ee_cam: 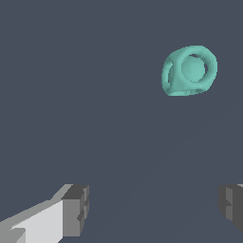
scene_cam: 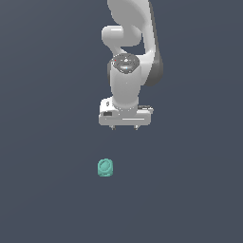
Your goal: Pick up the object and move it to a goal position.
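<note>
A plain, flat dark slate-grey surface (scene_cam: 47, 190) is being shown filling the whole scene, with no walls or containers visible. The white two-fingered gripper (scene_cam: 125, 128) is being held spread wide and released, nothing being grasped or touched between its grey-padded fingertips (ee_cam: 76, 210). The small teal-green rounded chunky object with a ring-like circular face (scene_cam: 105, 168) is lying on the surface, apart from the gripper, ahead of the fingertips and off toward one finger's side rather than between them.

object (scene_cam: 105, 168) below pincer (scene_cam: 125, 127), toward exterior view's left | apart, not touching
</note>
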Motion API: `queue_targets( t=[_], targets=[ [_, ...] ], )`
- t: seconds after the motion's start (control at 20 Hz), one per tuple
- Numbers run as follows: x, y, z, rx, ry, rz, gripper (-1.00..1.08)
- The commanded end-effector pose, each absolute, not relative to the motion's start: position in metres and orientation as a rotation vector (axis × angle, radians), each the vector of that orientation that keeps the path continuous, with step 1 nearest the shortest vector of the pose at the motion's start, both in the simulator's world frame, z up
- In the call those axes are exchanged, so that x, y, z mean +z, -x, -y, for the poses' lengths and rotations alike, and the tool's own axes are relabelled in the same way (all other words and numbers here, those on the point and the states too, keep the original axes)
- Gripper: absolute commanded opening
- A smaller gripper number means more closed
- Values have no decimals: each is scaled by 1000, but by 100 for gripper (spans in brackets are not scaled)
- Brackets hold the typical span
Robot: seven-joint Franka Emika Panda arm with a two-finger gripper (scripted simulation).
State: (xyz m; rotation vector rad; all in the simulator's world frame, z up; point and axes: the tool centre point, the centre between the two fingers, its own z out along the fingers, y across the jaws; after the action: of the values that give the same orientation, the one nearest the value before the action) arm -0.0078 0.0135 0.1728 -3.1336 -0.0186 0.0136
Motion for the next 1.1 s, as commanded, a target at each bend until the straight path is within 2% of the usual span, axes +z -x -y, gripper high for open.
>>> queue_targets(
  t=[0.0,0.65,1.05],
  targets=[
    [173,8,-13,14,3134,19,100],
    [179,7,-23,-15,3122,0,100],
    [172,-9,-16,-13,3124,6,100]
  ],
)
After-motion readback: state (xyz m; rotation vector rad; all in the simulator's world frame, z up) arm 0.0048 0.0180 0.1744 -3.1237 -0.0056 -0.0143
